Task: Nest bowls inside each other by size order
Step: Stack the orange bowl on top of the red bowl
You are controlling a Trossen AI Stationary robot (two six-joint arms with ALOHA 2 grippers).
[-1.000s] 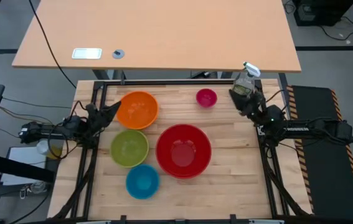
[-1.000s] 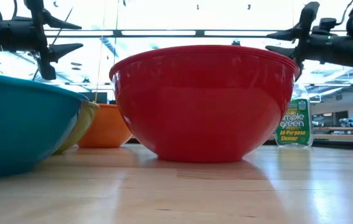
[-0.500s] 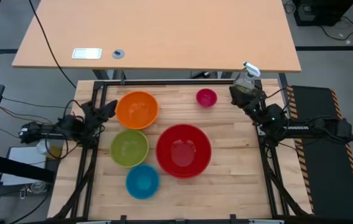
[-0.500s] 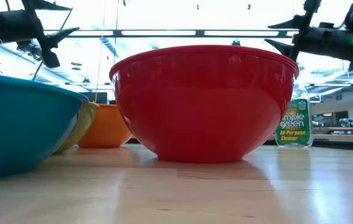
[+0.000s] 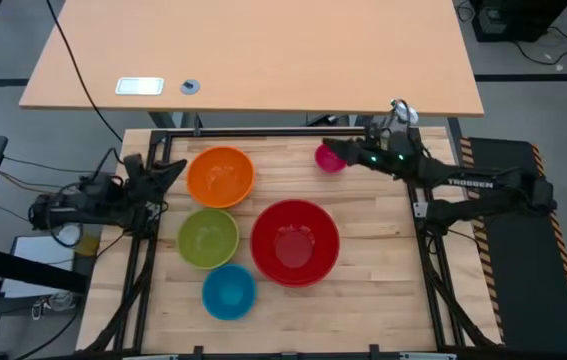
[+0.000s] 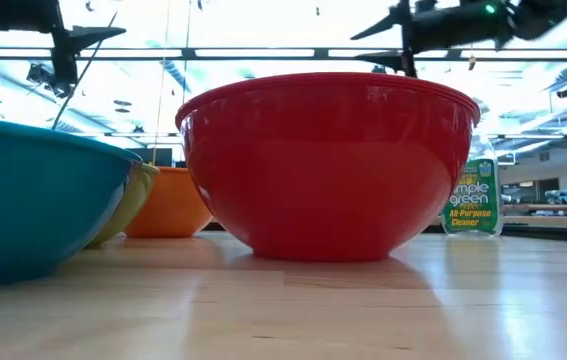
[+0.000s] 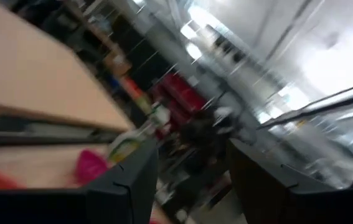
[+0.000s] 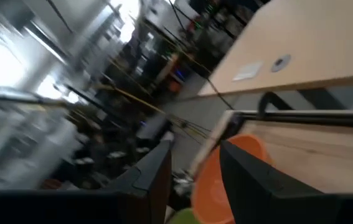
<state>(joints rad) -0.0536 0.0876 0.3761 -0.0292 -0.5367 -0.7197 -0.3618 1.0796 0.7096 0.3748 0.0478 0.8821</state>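
Bowls, five in number, are sitting separately on the pale wood-plank tabletop [image 5: 373, 260], none nested. All are round, smooth, glossy plastic with deep curved walls. The red bowl [image 5: 295, 242], the largest, is standing near the middle. The lime green bowl [image 5: 208, 238] is resting just beside it, on the left arm's side. The orange bowl [image 5: 221, 177] is lying toward the far edge, beyond the green one. The blue bowl [image 5: 229, 291] is sitting nearest the front edge. The magenta pink bowl [image 5: 330, 157], the smallest, is standing alone at the far edge. One clear spray bottle [image 6: 472, 203] with a green label is standing upright at the far right corner.

The right gripper [image 5: 328, 150] is hovering directly over the pink bowl, jaws parted and holding nothing. The left gripper [image 5: 171, 172] is hanging at the tabletop's left edge, just beside the orange bowl, jaws likewise spread and empty.
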